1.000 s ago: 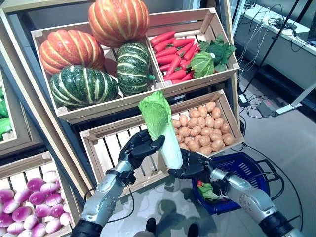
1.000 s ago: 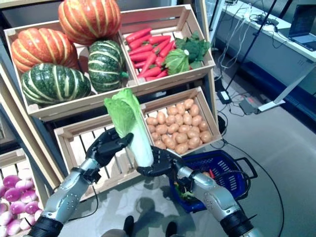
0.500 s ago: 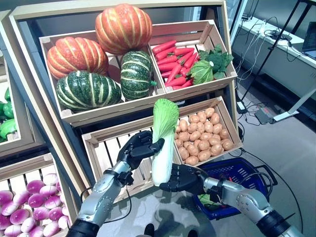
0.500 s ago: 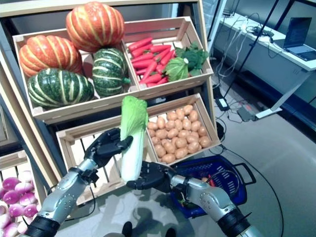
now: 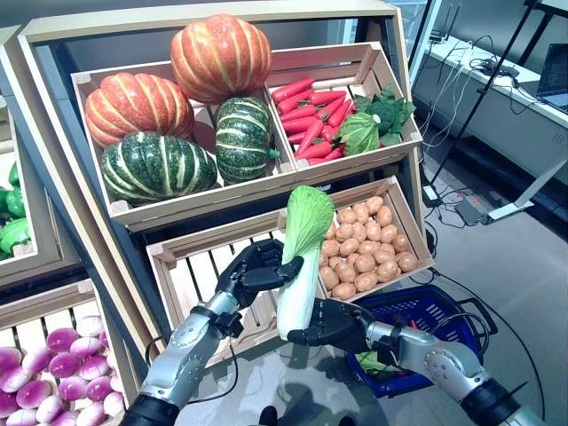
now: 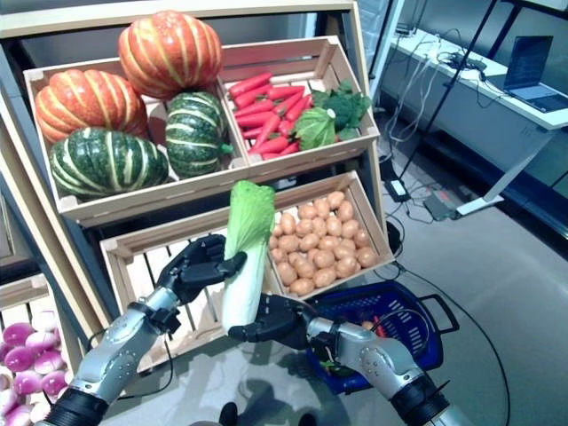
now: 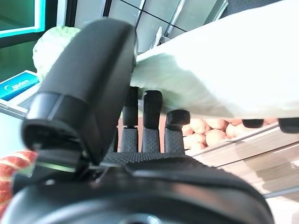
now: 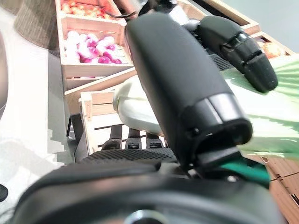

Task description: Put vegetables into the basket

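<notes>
Held upright in the air before the wooden shelf [image 5: 80,226]: a napa cabbage [image 5: 300,257], leafy green top up, pale white stalk down, tilted slightly. Gripped by the left hand alone. Left hand [image 5: 253,273] up at mid-length, fingers [image 7: 150,122] curled round the far side of the stalk and thumb pressed across the near side, clamped on the cabbage. Right hand [image 5: 327,323] lower down, at the white base, open, not yet closed on the cabbage. So: cabbage pinched between thumb and fingers of the left hand, the left grip above the open right hand, the two hands close together but on different parts of the stalk.

Below and to the right of the hands, on the floor: a blue basket [image 5: 432,311] with black handles, some greens and a bit of red already showing inside. Cabbage not yet in it, well above and left of its rim.

Behind the cabbage: a crate of potatoes [image 5: 368,247] to the right, a slatted crate [image 5: 191,271] to the left. On the upper shelf, orange and green pumpkins [image 5: 169,106], then red carrots [image 5: 312,115] beside leafy greens [image 5: 377,115]. At lower left, a crate of purple-and-white turnips [image 5: 49,364].
</notes>
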Tool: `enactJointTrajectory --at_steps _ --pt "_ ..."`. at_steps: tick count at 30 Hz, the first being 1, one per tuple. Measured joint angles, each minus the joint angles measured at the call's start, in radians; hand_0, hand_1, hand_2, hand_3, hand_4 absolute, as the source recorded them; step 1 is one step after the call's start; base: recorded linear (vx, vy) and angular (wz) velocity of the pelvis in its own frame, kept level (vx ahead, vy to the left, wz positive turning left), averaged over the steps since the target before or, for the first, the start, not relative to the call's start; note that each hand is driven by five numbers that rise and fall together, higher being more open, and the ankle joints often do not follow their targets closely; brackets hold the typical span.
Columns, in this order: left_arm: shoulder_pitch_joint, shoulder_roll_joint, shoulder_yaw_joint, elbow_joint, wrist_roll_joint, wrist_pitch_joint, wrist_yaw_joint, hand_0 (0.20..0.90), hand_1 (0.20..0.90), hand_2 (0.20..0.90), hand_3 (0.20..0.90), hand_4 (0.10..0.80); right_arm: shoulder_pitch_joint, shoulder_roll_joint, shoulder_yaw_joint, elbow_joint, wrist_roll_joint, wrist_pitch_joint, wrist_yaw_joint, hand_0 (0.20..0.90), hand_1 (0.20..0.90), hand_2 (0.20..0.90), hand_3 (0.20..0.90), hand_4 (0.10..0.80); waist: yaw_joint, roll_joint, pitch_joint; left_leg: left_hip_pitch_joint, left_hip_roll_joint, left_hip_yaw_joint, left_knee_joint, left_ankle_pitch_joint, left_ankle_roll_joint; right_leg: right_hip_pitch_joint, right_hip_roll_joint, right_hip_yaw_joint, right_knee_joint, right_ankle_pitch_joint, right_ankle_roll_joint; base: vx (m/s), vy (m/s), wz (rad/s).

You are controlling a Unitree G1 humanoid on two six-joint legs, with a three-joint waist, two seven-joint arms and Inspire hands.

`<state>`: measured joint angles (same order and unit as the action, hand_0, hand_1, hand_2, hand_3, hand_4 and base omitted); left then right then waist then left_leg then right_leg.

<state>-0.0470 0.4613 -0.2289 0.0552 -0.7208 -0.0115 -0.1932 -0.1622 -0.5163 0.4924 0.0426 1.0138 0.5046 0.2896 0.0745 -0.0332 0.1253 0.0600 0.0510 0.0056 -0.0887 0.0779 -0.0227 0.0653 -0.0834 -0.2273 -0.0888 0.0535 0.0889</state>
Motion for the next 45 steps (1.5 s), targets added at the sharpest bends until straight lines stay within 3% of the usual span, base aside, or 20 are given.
enactJointTrajectory --at_steps 8,9,10,11,30,32,38,45 --pt "-0.001 0.009 0.002 0.000 0.000 -0.027 0.005 0.300 0.300 0.300 0.300 0.400 0.004 0.037 -0.001 0.006 0.143 -0.001 -0.100 0.900 0.900 0.900 0.900 0.800 -0.001 0.005 -0.003 0.000 0.000 0.002 0.000 0.000 0.000 -0.001 0.000 0.002 0.000 0.000 0.000 0.000 0.000 0.00" --pt "-0.001 0.009 0.001 0.000 0.000 -0.028 0.007 0.300 0.300 0.300 0.300 0.400 0.004 0.043 -0.001 0.007 0.160 -0.001 -0.118 0.787 0.787 0.787 0.787 0.725 -0.001 0.006 -0.003 0.000 0.000 0.002 0.000 0.000 0.000 -0.001 0.000 0.002 0.000 0.000 0.000 0.000 0.000 0.00" --pt "-0.002 0.009 0.001 0.000 0.000 -0.029 0.008 0.300 0.300 0.300 0.300 0.400 0.004 0.048 -0.001 0.009 0.178 -0.001 -0.130 0.493 0.493 0.493 0.493 0.529 -0.001 0.006 -0.004 0.000 0.000 0.002 0.000 0.000 0.000 -0.001 0.000 0.002 0.000 0.000 0.000 0.000 0.000 0.00" --pt "-0.002 0.009 0.001 0.000 0.000 -0.030 0.009 0.300 0.300 0.300 0.300 0.400 0.005 0.055 -0.001 0.010 0.194 -0.001 -0.149 0.300 0.300 0.300 0.300 0.400 -0.001 0.007 -0.004 0.000 0.000 0.002 0.000 0.000 0.000 -0.001 0.000 0.002 0.000 0.000 0.000 0.000 0.000 0.00" --pt "-0.031 0.004 -0.010 -0.001 0.000 -0.049 0.032 0.300 0.300 0.300 0.300 0.400 0.014 0.102 0.005 0.031 0.289 -0.019 -0.204 0.300 0.300 0.300 0.300 0.400 -0.002 0.012 -0.007 -0.001 0.000 0.003 0.000 -0.001 0.001 -0.003 0.000 0.003 0.000 0.000 0.000 0.000 0.000 0.00" --pt "-0.033 0.004 -0.011 -0.001 0.000 -0.049 0.036 0.900 0.900 0.900 0.900 0.800 0.014 0.102 0.005 0.031 0.289 -0.022 -0.204 0.300 0.300 0.300 0.300 0.400 -0.002 0.013 -0.008 -0.001 0.000 0.003 0.000 -0.001 0.001 -0.003 0.000 0.003 0.000 0.000 0.000 0.000 0.000 0.00" --pt "-0.036 0.001 -0.002 -0.001 -0.031 -0.050 0.035 0.900 0.900 0.900 0.900 0.800 0.021 0.099 -0.001 0.031 0.292 -0.094 -0.204 0.300 0.300 0.300 0.300 0.400 -0.002 0.013 -0.008 -0.001 0.000 0.003 0.000 -0.001 0.001 -0.003 0.000 0.003 0.000 0.000 0.000 0.000 0.000 0.00" --pt "-0.035 -0.006 -0.022 -0.015 -0.061 -0.040 -0.027 0.900 0.900 0.900 0.900 0.800 0.045 0.105 -0.119 0.025 0.299 -0.232 -0.204 0.300 0.300 0.300 0.300 0.400 -0.008 0.014 -0.008 -0.003 0.000 0.008 0.000 -0.002 0.001 -0.008 0.000 0.008 0.000 0.000 0.000 -0.003 0.004 -0.02"
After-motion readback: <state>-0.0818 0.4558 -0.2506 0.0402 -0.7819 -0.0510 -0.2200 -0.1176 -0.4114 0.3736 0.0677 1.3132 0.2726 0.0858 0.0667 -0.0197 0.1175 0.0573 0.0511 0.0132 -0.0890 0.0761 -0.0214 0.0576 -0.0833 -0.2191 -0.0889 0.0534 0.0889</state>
